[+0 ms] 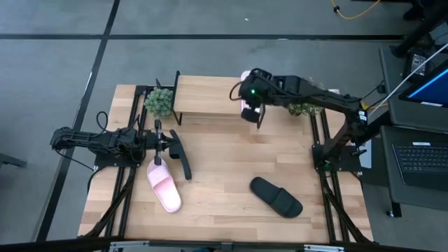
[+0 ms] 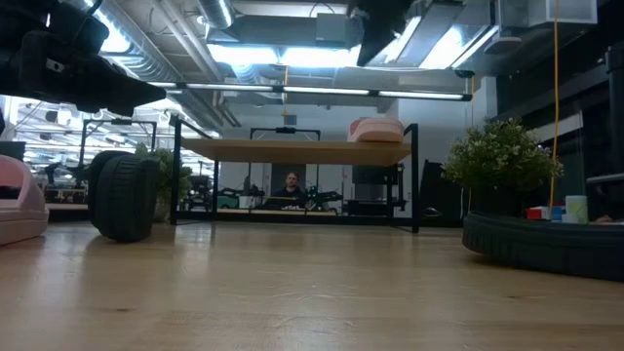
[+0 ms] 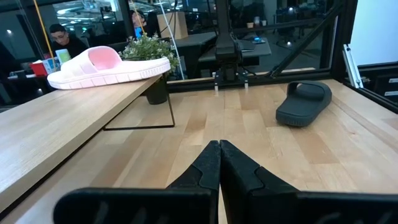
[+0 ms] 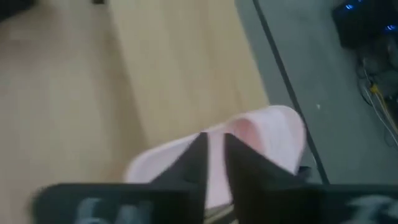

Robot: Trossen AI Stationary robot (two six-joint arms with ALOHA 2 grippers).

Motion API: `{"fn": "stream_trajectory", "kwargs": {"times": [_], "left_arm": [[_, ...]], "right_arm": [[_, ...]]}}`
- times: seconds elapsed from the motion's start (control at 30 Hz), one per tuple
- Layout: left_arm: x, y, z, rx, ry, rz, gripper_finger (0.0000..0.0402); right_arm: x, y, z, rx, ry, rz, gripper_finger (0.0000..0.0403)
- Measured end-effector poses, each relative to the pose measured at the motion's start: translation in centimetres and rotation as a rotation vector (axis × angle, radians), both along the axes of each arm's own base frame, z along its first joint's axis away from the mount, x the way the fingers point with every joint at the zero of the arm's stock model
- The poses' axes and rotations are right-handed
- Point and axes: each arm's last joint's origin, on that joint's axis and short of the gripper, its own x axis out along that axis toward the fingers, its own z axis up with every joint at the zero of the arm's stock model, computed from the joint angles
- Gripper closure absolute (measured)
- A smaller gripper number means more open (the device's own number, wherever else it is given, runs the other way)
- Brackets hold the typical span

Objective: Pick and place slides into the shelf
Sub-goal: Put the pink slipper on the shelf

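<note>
Grey floor [image 1: 210, 21] all round the wooden tabletop [image 1: 224, 175], crossed by dark seam lines beyond its far edge. Just off the tabletop's right side, a dark desk with an open laptop [image 1: 422, 157] and a lit monitor [image 1: 428, 87]; overhead past the tabletop, long bright ceiling lights [image 2: 322, 54] among pipes and ducts. Far behind, more benches and racks, with a seated person [image 2: 291, 185] among them.

My light wooden table [image 1: 224, 168], carrying the shelf [image 1: 206, 98] along its far edge, two potted plants [image 1: 159, 101] flanking it, one pink slide [image 1: 165, 187] near left, a black slide [image 1: 276, 197] near right, another black slide [image 1: 181, 157] beside the pink one.
</note>
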Motion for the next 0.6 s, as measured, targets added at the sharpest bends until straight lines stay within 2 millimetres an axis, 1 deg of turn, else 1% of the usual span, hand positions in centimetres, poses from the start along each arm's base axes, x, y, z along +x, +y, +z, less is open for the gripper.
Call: {"fn": "stream_trajectory", "kwargs": {"times": [0.03,0.07,0.13,0.2,0.27,0.37,0.5,0.6], "left_arm": [[0.0,0.0,0.0,0.0,0.0,0.0,0.0401],[0.0,0.0,0.0,0.0,0.001,0.0,0.0401],[0.0,0.0,0.0,-0.001,0.0,0.0,0.0401],[0.0,0.0,0.0,-0.001,0.0,0.0,0.0401],[0.0,0.0,0.0,-0.001,0.0,-0.002,0.0401],[0.0,-0.1,0.0,-0.002,0.003,-0.034,0.0401],[0.0,-0.2,-0.1,-0.004,0.006,-0.06,0.0401],[0.0,-0.2,-0.1,-0.012,0.008,-0.07,0.0401]], "right_arm": [[0.0,0.5,0.0,0.009,0.0,0.004,0.0386],[0.1,1.0,-0.1,0.016,0.002,0.011,0.0392],[0.2,1.8,-0.7,0.035,0.003,0.006,0.0392],[0.3,2.6,-1.7,0.045,0.034,0.017,0.0397],[0.5,3.1,-3.3,0.051,0.066,0.027,0.0398],[1.0,3.3,-6.1,0.067,0.073,0.028,0.0399],[1.4,3.2,-9.4,0.066,0.036,0.036,0.0399],[1.1,3.3,-10.8,0.075,-0.013,0.034,0.04]]}}
